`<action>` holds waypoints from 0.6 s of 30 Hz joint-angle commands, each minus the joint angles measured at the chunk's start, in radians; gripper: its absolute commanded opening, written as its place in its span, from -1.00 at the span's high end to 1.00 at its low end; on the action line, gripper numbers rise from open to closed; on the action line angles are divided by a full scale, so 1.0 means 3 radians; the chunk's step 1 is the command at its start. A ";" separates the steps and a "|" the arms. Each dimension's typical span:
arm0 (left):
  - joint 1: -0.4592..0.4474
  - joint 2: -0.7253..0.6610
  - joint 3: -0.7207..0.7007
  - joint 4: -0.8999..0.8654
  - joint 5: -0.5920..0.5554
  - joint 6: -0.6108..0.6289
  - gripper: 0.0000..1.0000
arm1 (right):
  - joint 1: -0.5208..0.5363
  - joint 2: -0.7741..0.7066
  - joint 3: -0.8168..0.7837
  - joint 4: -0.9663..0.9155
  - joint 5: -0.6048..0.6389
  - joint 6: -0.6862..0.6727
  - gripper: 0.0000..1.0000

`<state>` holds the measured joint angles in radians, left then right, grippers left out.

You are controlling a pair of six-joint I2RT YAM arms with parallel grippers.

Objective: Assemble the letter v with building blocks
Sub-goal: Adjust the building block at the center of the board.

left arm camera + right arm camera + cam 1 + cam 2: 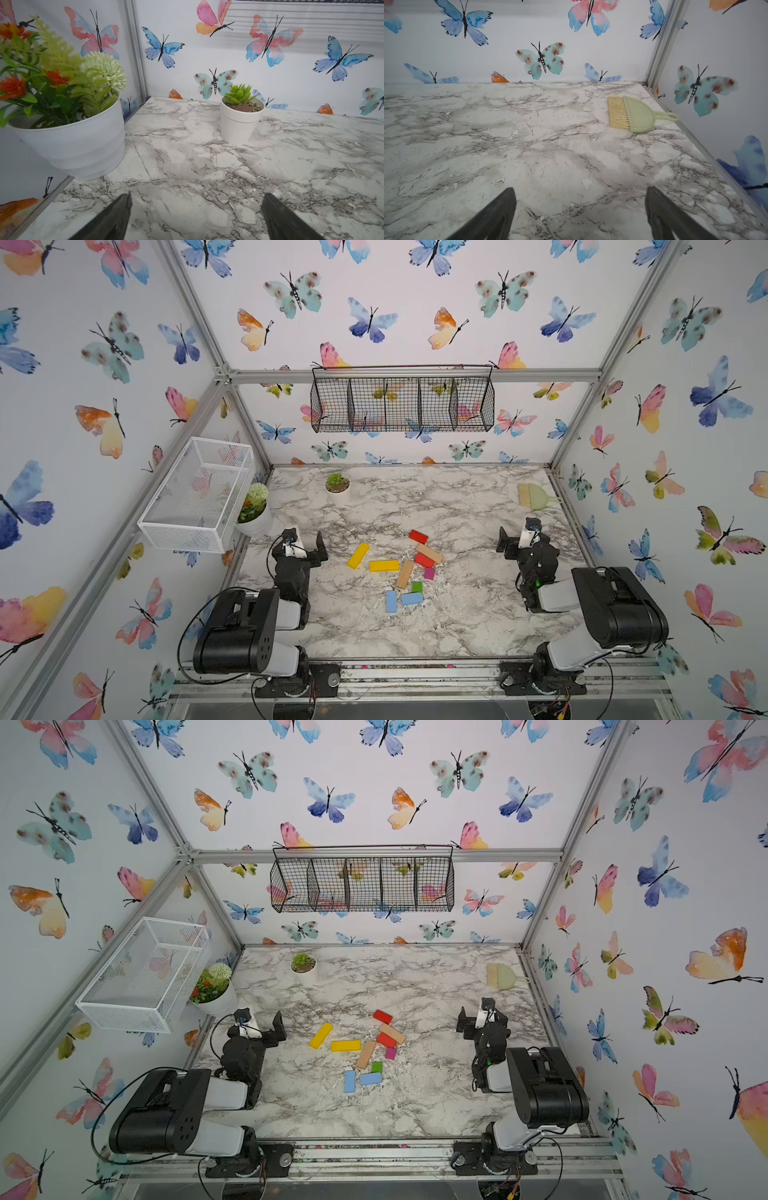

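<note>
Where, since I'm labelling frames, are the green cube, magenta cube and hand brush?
green cube [417, 586]: in a top view, top face centre.
magenta cube [429, 573]: in a top view, top face centre.
hand brush [638, 114]: right wrist view, its green body.

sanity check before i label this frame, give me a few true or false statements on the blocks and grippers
1. The left gripper and the right gripper are both open and empty. True.
2. The yellow bars lie nearer the left gripper than the right gripper. True.
3. The green cube is stacked on a yellow bar. False: it lies on the table, by the light-blue bars.
4. The hand brush lies right beside the succulent pot. False: the brush is in the far right corner, the pot far back toward the left.
</note>
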<state>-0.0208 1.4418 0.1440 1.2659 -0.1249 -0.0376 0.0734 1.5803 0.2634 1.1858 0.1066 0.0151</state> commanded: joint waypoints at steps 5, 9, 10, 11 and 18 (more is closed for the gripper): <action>0.0018 0.0018 0.0009 -0.0011 0.0058 0.0010 -0.97 | 0.0011 0.0009 -0.0002 0.0025 -0.0049 -0.0025 -0.97; 0.0017 0.0024 0.0015 -0.0013 0.0053 0.0013 -0.97 | 0.0011 0.0009 -0.0003 0.0016 -0.0049 -0.0025 -0.97; 0.0018 0.0019 0.0015 -0.0012 0.0053 0.0015 -0.97 | 0.0011 0.0009 -0.0004 0.0015 -0.0049 -0.0025 -0.96; 0.0018 0.0020 0.0012 -0.0020 0.0053 0.0016 -0.97 | 0.0011 0.0009 0.0004 0.0008 -0.0057 -0.0020 -0.97; 0.0004 0.0026 0.0026 -0.0032 0.0032 0.0036 -0.97 | 0.0011 0.0009 0.0018 -0.0018 -0.0059 -0.0020 -0.97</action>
<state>-0.0208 1.4418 0.1444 1.2655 -0.1249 -0.0372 0.0734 1.5803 0.2630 1.1862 0.1032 0.0143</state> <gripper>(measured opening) 0.984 0.983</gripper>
